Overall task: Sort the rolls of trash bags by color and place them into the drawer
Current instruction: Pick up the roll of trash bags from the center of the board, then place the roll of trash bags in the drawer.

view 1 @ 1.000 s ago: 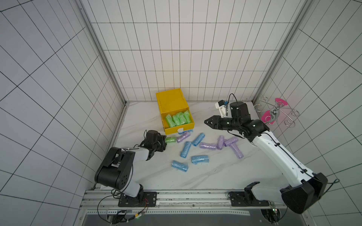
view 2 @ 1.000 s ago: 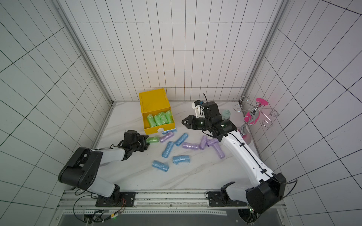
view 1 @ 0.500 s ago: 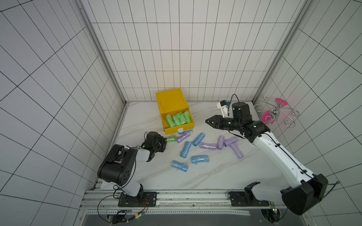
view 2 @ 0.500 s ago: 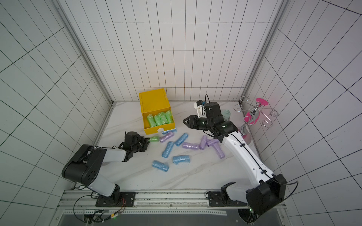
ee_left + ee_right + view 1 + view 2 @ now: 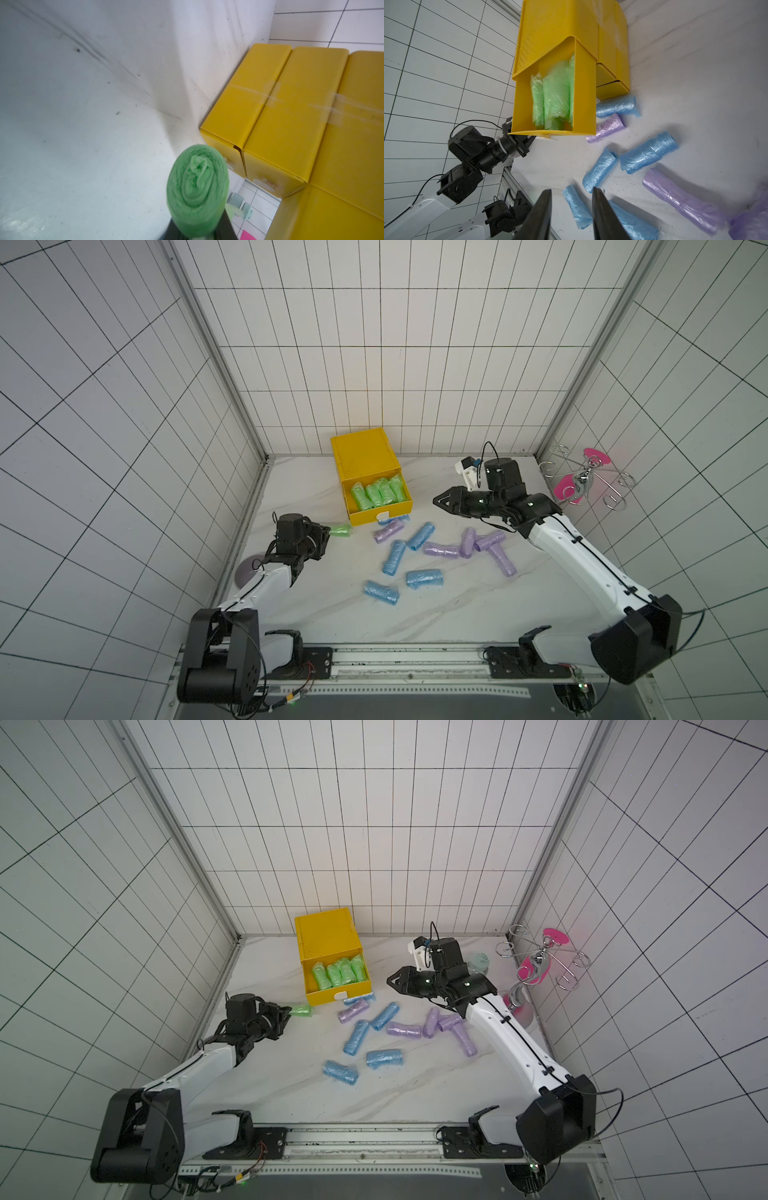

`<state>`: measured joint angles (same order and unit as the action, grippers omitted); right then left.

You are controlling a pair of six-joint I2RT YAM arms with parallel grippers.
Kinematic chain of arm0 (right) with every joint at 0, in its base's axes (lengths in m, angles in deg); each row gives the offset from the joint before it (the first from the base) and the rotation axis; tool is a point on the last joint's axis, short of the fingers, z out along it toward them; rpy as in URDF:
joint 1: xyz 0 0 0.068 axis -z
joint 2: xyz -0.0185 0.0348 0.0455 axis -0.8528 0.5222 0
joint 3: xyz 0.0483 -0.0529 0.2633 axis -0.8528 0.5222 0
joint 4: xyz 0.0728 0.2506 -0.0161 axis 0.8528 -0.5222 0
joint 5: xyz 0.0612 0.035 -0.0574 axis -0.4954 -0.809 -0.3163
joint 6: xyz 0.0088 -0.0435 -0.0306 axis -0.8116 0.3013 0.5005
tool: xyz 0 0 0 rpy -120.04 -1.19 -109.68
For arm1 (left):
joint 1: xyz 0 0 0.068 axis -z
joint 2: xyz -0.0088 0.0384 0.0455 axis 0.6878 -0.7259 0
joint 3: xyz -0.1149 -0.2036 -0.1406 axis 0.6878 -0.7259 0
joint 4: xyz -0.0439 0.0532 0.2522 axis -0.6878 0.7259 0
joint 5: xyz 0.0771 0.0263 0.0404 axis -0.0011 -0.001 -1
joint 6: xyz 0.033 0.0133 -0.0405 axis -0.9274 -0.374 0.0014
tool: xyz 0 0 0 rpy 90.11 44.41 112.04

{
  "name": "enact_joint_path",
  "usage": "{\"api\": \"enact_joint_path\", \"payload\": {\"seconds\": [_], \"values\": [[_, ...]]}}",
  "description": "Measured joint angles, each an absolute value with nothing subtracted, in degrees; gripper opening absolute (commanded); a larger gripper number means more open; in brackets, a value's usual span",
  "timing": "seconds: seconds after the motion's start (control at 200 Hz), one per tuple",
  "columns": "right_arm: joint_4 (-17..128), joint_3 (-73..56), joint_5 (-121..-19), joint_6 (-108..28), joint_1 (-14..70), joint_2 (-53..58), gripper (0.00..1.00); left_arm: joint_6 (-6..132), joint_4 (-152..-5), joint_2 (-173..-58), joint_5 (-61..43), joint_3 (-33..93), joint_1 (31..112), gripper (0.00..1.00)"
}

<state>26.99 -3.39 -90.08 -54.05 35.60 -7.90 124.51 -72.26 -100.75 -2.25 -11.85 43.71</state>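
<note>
One green roll now pinched by left gripper, open a second ago, left of drawer | four green rolls inside | five blue rolls, five lilac rolls mid-frame | right gripper part-open, empty

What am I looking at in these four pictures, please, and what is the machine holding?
These show a two-armed robot at a marble table. The two wide pictures come from twin cameras overhead; the two close-ups from a camera on each wrist. Each arm ends in a two-finger gripper. The left gripper is shut on a green roll of trash bags. The right gripper hovers open and empty. The yellow drawer is pulled out and holds more green rolls; blue rolls and lilac rolls lie loose on the table.
</note>
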Motion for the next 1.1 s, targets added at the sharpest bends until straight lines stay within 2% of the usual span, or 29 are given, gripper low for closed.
{"api": "enact_joint_path", "payload": {"seconds": [0.33, 0.64, 1.099], "values": [[26.4, -3.8, -91.9, -53.2, 36.0, -6.6, 0.38, 103.8, -51.5, -92.3, 1.5, 7.6, 39.8, 0.03], [24.7, -5.6, -92.0, -51.9, 36.0, -6.6, 0.37, 88.3, -37.1, -99.6, 6.2, 26.5, 40.1, 0.02], [24.5, -5.4, -92.2, -52.9, 36.0, -8.0, 0.37, 76.8, -24.7, -116.1, 6.8, 46.5, 54.7, 0.02]]}}
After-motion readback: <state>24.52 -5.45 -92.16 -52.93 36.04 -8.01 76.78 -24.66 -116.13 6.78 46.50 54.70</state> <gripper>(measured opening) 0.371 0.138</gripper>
